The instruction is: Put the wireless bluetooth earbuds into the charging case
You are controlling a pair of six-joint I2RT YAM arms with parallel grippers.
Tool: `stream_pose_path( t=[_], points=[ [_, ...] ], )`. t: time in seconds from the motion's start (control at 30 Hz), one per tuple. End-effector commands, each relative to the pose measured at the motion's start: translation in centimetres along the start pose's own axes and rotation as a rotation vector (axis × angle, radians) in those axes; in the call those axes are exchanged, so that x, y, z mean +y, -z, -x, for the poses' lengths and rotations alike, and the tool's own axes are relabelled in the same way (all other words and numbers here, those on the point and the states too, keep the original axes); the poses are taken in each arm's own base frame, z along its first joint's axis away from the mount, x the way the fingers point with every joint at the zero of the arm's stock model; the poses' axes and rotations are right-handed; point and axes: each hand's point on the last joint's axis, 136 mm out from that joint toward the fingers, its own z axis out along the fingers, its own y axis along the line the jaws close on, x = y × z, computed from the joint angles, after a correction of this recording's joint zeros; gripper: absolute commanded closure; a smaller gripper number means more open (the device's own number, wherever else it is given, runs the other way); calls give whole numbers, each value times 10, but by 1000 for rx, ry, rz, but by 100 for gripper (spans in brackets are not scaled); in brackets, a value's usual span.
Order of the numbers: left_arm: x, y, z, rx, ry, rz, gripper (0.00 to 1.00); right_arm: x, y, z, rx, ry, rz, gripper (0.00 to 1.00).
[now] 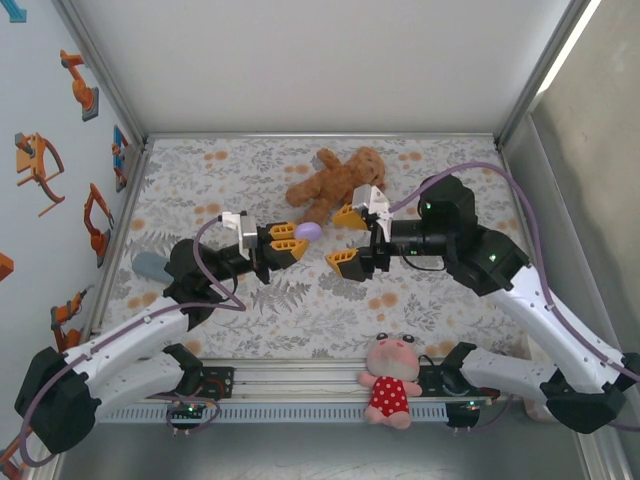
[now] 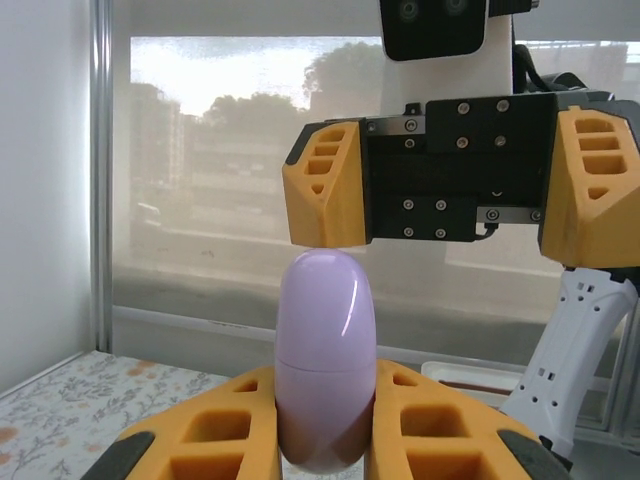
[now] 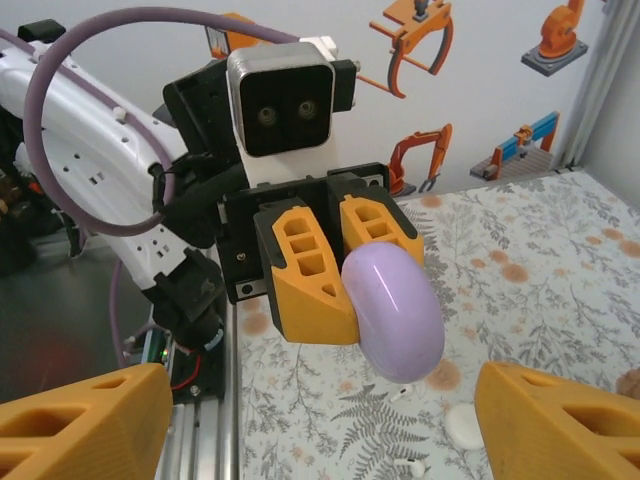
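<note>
At the far left of the top view a grey-blue object [image 1: 150, 265] lies on the floral tablecloth [image 1: 200, 180], partly hidden behind your left arm; what it is cannot be told. Moving right, your left gripper [image 1: 295, 243] is raised over the middle of the table and clamped on the pale purple charging case [image 2: 325, 350]. In the left wrist view the case stands upright between the two orange fingers [image 2: 200, 435], its lower end sunk between them and its rounded top free above. A thin seam runs around its middle, and the two halves sit together. Directly opposite, your right gripper [image 1: 335, 238] faces the case with its jaws spread wide, one finger on each side of the line to the case and neither touching it. From the right wrist view, its own fingertips [image 3: 85, 420] sit far apart at the bottom corners. On the cloth below the case lie a few small pale pieces [image 3: 465, 425], which may be the earbuds, though they are too small to tell. Behind the right gripper a brown teddy bear [image 1: 335, 180] lies on the cloth, and a pink plush doll [image 1: 390, 385] in a red dotted dress sits at the near rail between the arm bases.
</note>
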Motion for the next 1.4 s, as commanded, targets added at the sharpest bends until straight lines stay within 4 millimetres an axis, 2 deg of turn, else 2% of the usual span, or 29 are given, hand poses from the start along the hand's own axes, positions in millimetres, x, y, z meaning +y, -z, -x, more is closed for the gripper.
stream_pose_path(
  t=[0.0,0.2,0.33,0.5,0.77,0.87,1.13,1.37],
  points=[
    [-14,0,12,-16,-35,-60,99,4,-5,-6,22,106,54,26],
    [-16,3,10,-22,-29,-61,99,2,-20,-4,43,99,118,36],
    [-16,3,11,-27,-28,-64,99,-1,-27,-2,46,91,139,46],
    [-16,3,10,-25,-31,-62,99,-3,-29,-1,44,90,140,63],
    [-14,2,8,-19,-29,-54,98,-6,-31,-1,39,63,125,77],
    [-12,3,7,-18,-31,-39,92,-11,-32,-1,31,31,99,80],
    [3,12,1,-9,-54,79,56,-33,-36,-19,70,-57,-26,83],
    [15,38,-9,42,-104,249,40,-49,-36,-46,121,-147,-128,84]
  ],
)
